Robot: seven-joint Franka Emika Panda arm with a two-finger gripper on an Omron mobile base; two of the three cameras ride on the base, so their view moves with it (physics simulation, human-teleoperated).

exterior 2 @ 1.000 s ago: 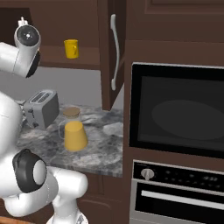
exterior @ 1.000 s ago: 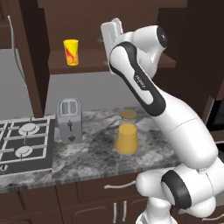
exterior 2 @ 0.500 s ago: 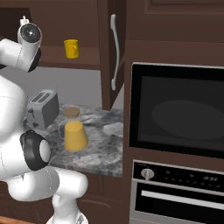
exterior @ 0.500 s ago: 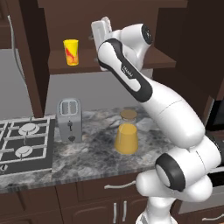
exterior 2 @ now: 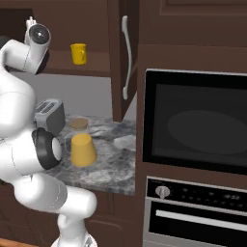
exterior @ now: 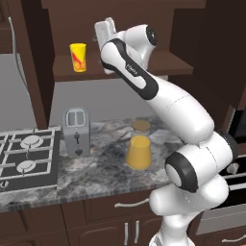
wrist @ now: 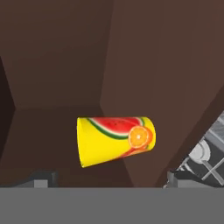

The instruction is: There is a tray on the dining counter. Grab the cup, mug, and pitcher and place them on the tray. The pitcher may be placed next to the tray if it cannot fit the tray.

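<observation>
The white arm climbs from the base at five o'clock in the left base view, bending back toward eleven o'clock, elbow high and wrist folded over at the top. The tool sits up there, pale and raised. In the hand view its jaws stand wide apart, nothing between them.

Even, soft rendered light; dim brown shelf recess; slight blur.
</observation>
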